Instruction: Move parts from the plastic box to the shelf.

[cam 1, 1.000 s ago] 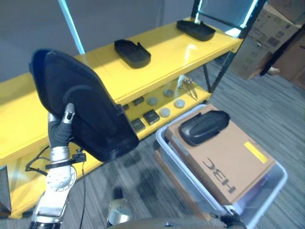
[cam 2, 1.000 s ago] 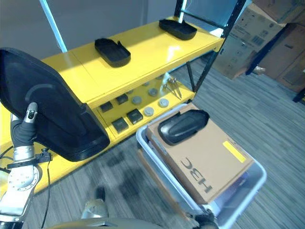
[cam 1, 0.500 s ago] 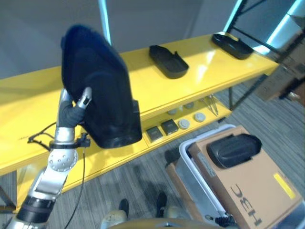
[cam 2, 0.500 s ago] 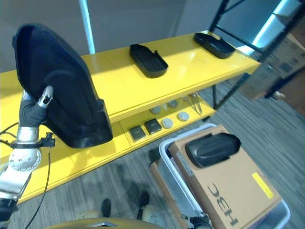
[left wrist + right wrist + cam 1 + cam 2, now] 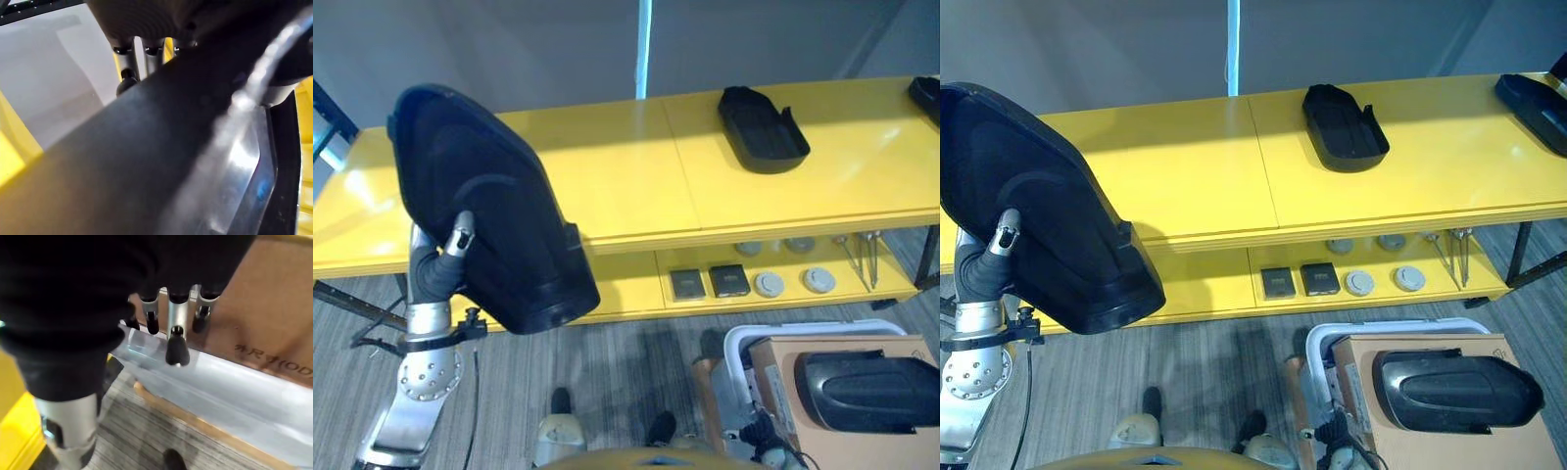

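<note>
Black moulded part (image 5: 484, 211) is in the left hand (image 5: 438, 264), carried out at the robot's left with the arm raised. Thumb shows against the part's inner face, and in the left wrist view the fingers (image 5: 128, 66) run over its edge, so that hand is closed on it. Grip sits low on the part's left edge, so most of the shell stands above and to the right of the hand.

Right hand (image 5: 172, 323) is idle low by the plastic box (image 5: 220, 382). Fingers hang loosely bent over the rim, holding nothing.

Key relation: part's long axis runs from upper left to lower right, tilted, roughly upright. Its lower end overlaps the front edge of the shelf (image 5: 617, 186) in the head views. The top board lies beyond the part and to its right, so the left hand is the one to place it. My read: it needs to go forward over the board and be laid down flat.

Two parts already lie on the top board: one (image 5: 1344, 125) towards the right, another (image 5: 1533, 103) at the far right end. The stretch of board behind the held part is bare, so that's the likely drop spot.

One more black part (image 5: 1454, 389) lies on a cardboard carton (image 5: 1361, 377) in the plastic box at lower right, well apart from the left hand, nearer the right. Lower shelf holds small square and round pieces (image 5: 729, 282); not part of this move.
</note>
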Controlling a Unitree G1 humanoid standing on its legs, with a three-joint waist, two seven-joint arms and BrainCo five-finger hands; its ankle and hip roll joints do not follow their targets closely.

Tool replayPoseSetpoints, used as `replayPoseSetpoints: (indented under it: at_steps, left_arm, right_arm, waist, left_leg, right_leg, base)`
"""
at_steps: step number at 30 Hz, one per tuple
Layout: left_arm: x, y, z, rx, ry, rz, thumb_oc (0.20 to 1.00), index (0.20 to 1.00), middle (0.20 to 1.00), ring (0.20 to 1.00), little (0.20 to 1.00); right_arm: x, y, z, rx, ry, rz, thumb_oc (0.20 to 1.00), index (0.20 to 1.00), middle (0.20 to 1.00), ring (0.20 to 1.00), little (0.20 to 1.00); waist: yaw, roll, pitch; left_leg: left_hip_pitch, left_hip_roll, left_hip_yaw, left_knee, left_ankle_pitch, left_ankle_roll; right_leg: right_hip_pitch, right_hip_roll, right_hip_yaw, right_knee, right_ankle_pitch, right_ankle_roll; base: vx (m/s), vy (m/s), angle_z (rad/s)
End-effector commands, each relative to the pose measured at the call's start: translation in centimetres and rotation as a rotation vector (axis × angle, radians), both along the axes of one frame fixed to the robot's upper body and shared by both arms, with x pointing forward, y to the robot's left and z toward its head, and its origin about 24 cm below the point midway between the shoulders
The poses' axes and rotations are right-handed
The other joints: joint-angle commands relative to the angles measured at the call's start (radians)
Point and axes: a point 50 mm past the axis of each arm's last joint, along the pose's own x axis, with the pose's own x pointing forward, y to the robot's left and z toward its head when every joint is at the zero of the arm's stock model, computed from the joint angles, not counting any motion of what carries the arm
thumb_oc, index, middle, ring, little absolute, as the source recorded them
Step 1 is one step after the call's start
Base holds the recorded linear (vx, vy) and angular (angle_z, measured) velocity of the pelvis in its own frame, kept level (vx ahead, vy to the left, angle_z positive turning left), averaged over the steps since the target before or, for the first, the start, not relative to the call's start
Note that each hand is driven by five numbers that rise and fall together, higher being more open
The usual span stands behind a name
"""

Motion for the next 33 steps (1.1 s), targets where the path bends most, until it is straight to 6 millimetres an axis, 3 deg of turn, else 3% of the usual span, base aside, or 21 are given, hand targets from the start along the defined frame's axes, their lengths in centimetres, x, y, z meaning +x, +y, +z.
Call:
replayPoseSetpoints:
  at_steps: [1, 6, 7, 8, 9, 10, 12, 13, 15, 17, 18, 19, 21, 29, 30, 31, 32, 33]
  left_arm:
    - [-0.7, 0.1, 3.0, 0.008, -0.178, -0.004, 0.2, 0.2, 0.2, 0.2, 0.2]
    - [-0.1, -0.4, 3.4, 0.026, -0.17, -0.052, 0.2, 0.2, 0.2, 0.2, 0.2]
    - [-0.1, -0.4, 3.4, 0.026, -0.17, -0.053, 0.2, 0.2, 0.2, 0.2, 0.2]
    - [0.2, -0.5, 3.5, 0.024, -0.171, -0.059, 0.2, 0.2, 0.2, 0.2, 0.2]
    - [0.6, -0.6, 3.3, 0.03, -0.159, -0.066, 0.2, 0.2, 0.2, 0.2, 0.2]
    - [0.6, -0.7, 3.3, 0.03, -0.159, -0.067, 0.2, 0.2, 0.2, 0.2, 0.2]
    - [1.1, -0.8, 3.1, 0.043, -0.143, -0.074, 0.2, 0.2, 0.2, 0.2, 0.2]
    - [1.7, -0.8, 2.7, 0.069, -0.119, -0.069, 0.2, 0.2, 0.2, 0.2, 0.2]
    - [1.8, -0.8, 2.7, 0.083, -0.118, -0.067, 0.2, 0.2, 0.2, 0.2, 0.2]
    - [1.7, -0.7, 2.4, 0.11, -0.099, -0.073, 0.2, 0.2, 0.2, 0.2, 0.2]
    - [1.7, -0.7, 2.4, 0.109, -0.099, -0.072, 0.2, 0.2, 0.2, 0.2, 0.2]
    - [2.3, -1.1, 2.3, 0.068, -0.093, -0.102, 0.2, 0.2, 0.2, 0.2, 0.2]
    - [2.7, -0.8, 1.8, 0.021, -0.055, -0.125, 0.2, 0.2, 0.2, 0.2, 0.2]
    - [5.8, -1.3, 1.5, -0.166, 0.003, -0.216, 0.2, 0.2, 0.2, 0.2, 0.2]
    - [6.3, -1.4, 1.7, -0.196, 0.0, -0.231, 0.2, 0.2, 0.2, 0.2, 0.2]
    - [8.0, -1.4, 2.0, -0.26, 0.019, -0.27, 0.2, 0.2, 0.2, 0.2, 0.2]
    - [8.0, -1.4, 2.1, -0.26, 0.017, -0.272, 0.2, 0.2, 0.2, 0.2, 0.2]
    - [9.4, -1.4, 2.2, -0.245, 0.049, -0.27, 0.2, 0.2, 0.2, 0.2, 0.2]
  right_arm:
    - [3.4, 2.8, 1.1, -0.01, -0.161, 0.126, 1.0, 1.0, 1.0, 1.0, 1.0]
    - [3.7, 2.8, 1.5, -0.072, -0.194, 0.145, 1.0, 1.0, 1.0, 1.0, 1.0]
    - [3.7, 2.8, 1.5, -0.072, -0.194, 0.144, 1.0, 1.0, 1.0, 1.0, 1.0]
    - [4.2, 2.7, 2.0, -0.079, -0.234, 0.118, 1.0, 1.0, 1.0, 1.0, 1.0]
    - [5.2, 3.0, 2.9, -0.077, -0.297, 0.134, 1.0, 1.0, 1.0, 1.0, 1.0]
    - [5.1, 3.0, 2.9, -0.077, -0.296, 0.133, 1.0, 1.0, 1.0, 1.0, 1.0]
    - [6.1, 3.4, 4.1, -0.074, -0.368, 0.183, 1.0, 1.0, 1.0, 1.0, 1.0]
    - [6.5, 3.8, 5.3, -0.074, -0.433, 0.243, 1.0, 1.0, 1.0, 1.0, 1.0]
    - [6.6, 3.9, 5.9, -0.073, -0.47, 0.27, 1.0, 1.0, 1.0, 1.0, 1.0]
    - [6.3, 4.3, 7.0, -0.031, -0.515, 0.357, 1.0, 1.0, 1.0, 1.0, 1.0]
    - [6.3, 4.3, 7.0, -0.029, -0.514, 0.359, 1.0, 1.0, 1.0, 1.0, 1.0]
    - [6.4, 4.8, 6.3, 0.026, -0.478, 0.362, 1.0, 1.0, 1.0, 1.0, 1.0]
    - [5.2, 5.8, 4.3, 0.122, -0.325, 0.392, 1.0, 1.0, 1.0, 1.0, 1.0]
    - [3.3, 4.9, 1.6, 0.247, -0.122, 0.263, 1.0, 1.0, 1.0, 1.0, 1.0]
    - [2.8, 4.7, 1.1, 0.268, -0.088, 0.232, 1.0, 1.0, 1.0, 1.0, 1.0]
    - [1.1, 4.3, -0.3, 0.346, 0.042, 0.146, 1.0, 1.0, 1.0, 1.0, 1.0]
    - [1.2, 4.3, -0.3, 0.346, 0.04, 0.146, 1.0, 1.0, 1.0, 1.0, 1.0]
    - [0.0, 4.1, -0.9, 0.383, 0.099, 0.096, 1.0, 1.0, 1.0, 1.0, 1.0]
  waist:
    - [-0.009, -0.041, -0.079]
    - [-0.032, -0.062, -0.103]
    - [-0.03, -0.064, -0.103]
    - [-0.042, -0.071, -0.1]
    - [-0.059, -0.083, -0.088]
    - [-0.054, -0.085, -0.088]
    - [-0.079, -0.09, -0.065]
    - [-0.099, -0.088, -0.061]
    - [-0.107, -0.091, -0.062]
    - [-0.128, -0.103, -0.064]
    - [-0.128, -0.101, -0.068]
    - [-0.148, -0.106, -0.066]
    - [-0.137, -0.122, -0.087]
    - [-0.169, -0.086, -0.113]
    - [-0.175, -0.083, -0.115]
    - [-0.187, -0.073, -0.115]
    - [-0.187, -0.074, -0.115]
    - [-0.2, -0.067, -0.116]
  left_leg:
    - [-0.047, -0.027, -0.022, 0.024, -0.062, -0.009]
    - [-0.007, -0.107, 0.003, 0.011, -0.122, 0.057]
    - [-0.007, -0.11, 0.005, 0.011, -0.123, 0.058]
    - [0.003, -0.124, 0.005, 0.01, -0.136, 0.071]
    - [0.024, -0.147, 0.008, 0.006, -0.156, 0.095]
    - [0.024, -0.151, 0.012, 0.006, -0.158, 0.098]
    - [0.034, -0.158, 0.008, 0.004, -0.162, 0.116]
    - [0.038, -0.139, 0.007, 0.001, -0.171, 0.118]
    - [0.04, -0.133, 0.008, 0.001, -0.177, 0.115]
    - [0.055, -0.128, 0.007, 0.001, -0.185, 0.101]
    - [0.054, -0.124, 0.009, 0.001, -0.186, 0.099]
    - [0.063, -0.119, 0.005, 0.001, -0.2, 0.092]
    - [0.068, -0.121, -0.009, 0.001, -0.195, 0.084]
    - [0.057, -0.076, -0.028, 0.001, -0.165, 0.04]
    - [0.053, -0.072, -0.026, 0.001, -0.161, 0.035]
    - [0.043, -0.056, -0.021, 0.001, -0.156, 0.022]
    - [0.039, -0.058, -0.021, 0.001, -0.153, 0.022]
    - [0.027, -0.049, -0.019, 0.001, -0.148, 0.016]
  right_leg:
    - [0.066, -0.086, 0.032, -0.01, -0.083, 0.094]
    - [0.037, -0.207, 0.054, 0.103, -0.04, 0.141]
    - [0.034, -0.21, 0.056, 0.108, -0.042, 0.143]
    - [0.021, -0.233, 0.075, 0.149, -0.016, 0.16]
    - [-0.025, -0.282, 0.121, 0.244, 0.054, 0.186]
    - [-0.031, -0.287, 0.128, 0.251, 0.053, 0.189]
    - [-0.085, -0.308, 0.184, 0.341, 0.134, 0.211]
    - [-0.144, -0.291, 0.247, 0.392, 0.105, 0.203]
    - [-0.159, -0.275, 0.268, 0.369, 0.08, 0.196]
    - [-0.186, -0.199, 0.29, 0.193, 0.028, 0.166]
    - [-0.183, -0.193, 0.29, 0.181, 0.033, 0.165]
    - [-0.194, -0.143, 0.33, 0.091, 0.029, 0.166]
    - [-0.159, -0.128, 0.351, 0.059, 0.038, 0.149]
    - [-0.105, -0.091, 0.301, -0.007, 0.02, 0.116]
    - [-0.104, -0.086, 0.299, -0.013, 0.018, 0.114]
    - [-0.106, -0.072, 0.297, -0.014, 0.005, 0.11]
    - [-0.11, -0.073, 0.297, -0.014, 0.008, 0.109]
    - [-0.122, -0.066, 0.297, -0.014, 0.003, 0.107]
  base:
    - [0.11, 0.24, -0.07]
    - [0.08, 0.345, 0.0]
    - [0.07, 0.221, -0.03]
    - [0.06, 0.284, -0.02]
    - [0.06, 0.289, -0.04]
    - [0.03, 0.245, -0.04]
    - [0.02, 0.13, -0.2]
    - [0.02, 0.063, -0.29]
    - [0.05, -0.012, -0.15]
    - [0.12, -0.098, -0.14]
    - [0.19, -0.16, -0.32]
    - [0.17, -0.159, -0.09]
    - [0.24, -0.221, 0.19]
    - [0.13, -0.119, 0.19]
    - [0.09, -0.087, 0.02]
    - [0.08, -0.085, 0.01]
    - [0.09, -0.083, 0.04]
    - [0.0, 0.0, 0.0]
